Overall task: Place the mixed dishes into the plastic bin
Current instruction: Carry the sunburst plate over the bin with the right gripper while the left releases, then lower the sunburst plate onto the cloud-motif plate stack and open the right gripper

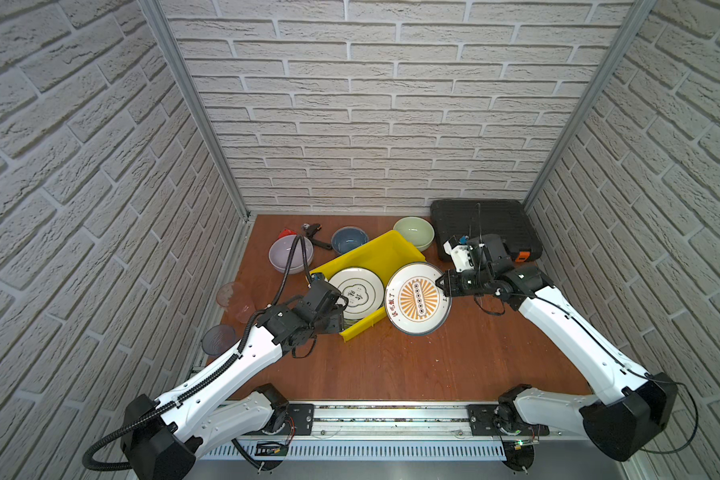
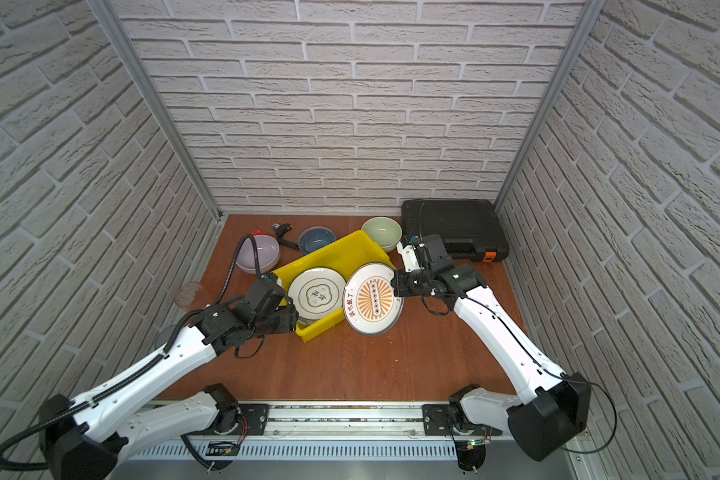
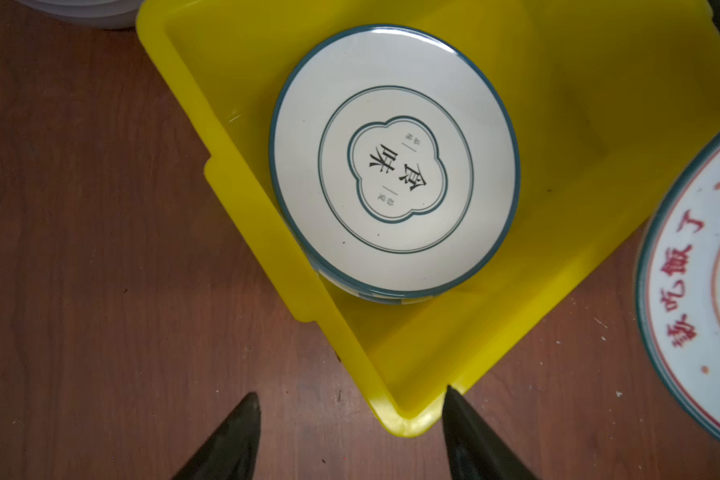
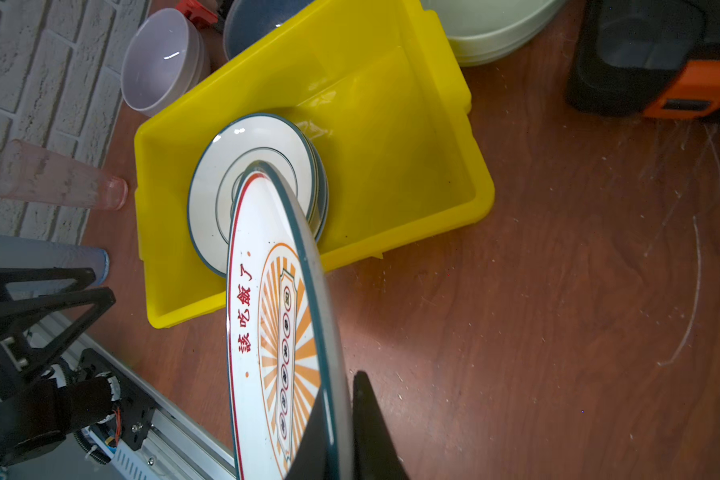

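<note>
While my right gripper (image 1: 441, 286) pinches the rim of the orange plate (image 1: 417, 300), tilted at 4 o'clock of the bin (image 1: 385, 249), my left gripper (image 3: 350, 394) gapes empty by its 7 o'clock corner.

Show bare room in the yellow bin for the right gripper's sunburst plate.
Bin: far half bare, between the stacked plates and the wall beside the pale-green bowl. Front table is bare too. Crowded: bin's near half, back edge around the dark-blue bowl.
</note>
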